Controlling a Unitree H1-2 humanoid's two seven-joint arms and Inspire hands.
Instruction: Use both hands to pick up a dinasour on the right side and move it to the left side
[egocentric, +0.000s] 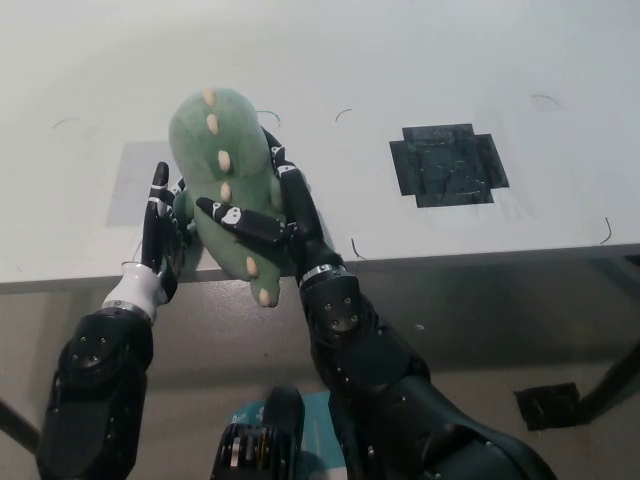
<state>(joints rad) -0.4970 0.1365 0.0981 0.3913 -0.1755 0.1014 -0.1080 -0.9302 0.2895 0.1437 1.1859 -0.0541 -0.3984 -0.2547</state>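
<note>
White tabletop (420, 60) fills most of my head view, its near edge running across the lower half, and I can see floor below that edge. On the table's left part I make out a pale grey rectangular patch (130, 180), partly covered by the toy and the hand. Over on the right part sits a black cross-shaped mat (448, 163), flat on the surface and well apart from everything else.

Green plush dinosaur (222, 165) is next in size: I've got it at the left part of the table, close to the near edge and over the grey patch, with a row of cream spikes running down its back toward me. Its tail end hangs just past the table edge. I can't tell if its underside touches the surface or is lifted clear.

My black right hand (268, 212) is clamped on the dinosaur from the right, one finger laid across the toy's back and the others pressed along its flank. My left hand (160, 225) is pressed against the toy's left side, fingers pointing up and away from me, so the plush is squeezed between the two hands.

Smallest things I see are a few thin dark marks scattered on the tabletop, one curl near the right edge (605, 232).
</note>
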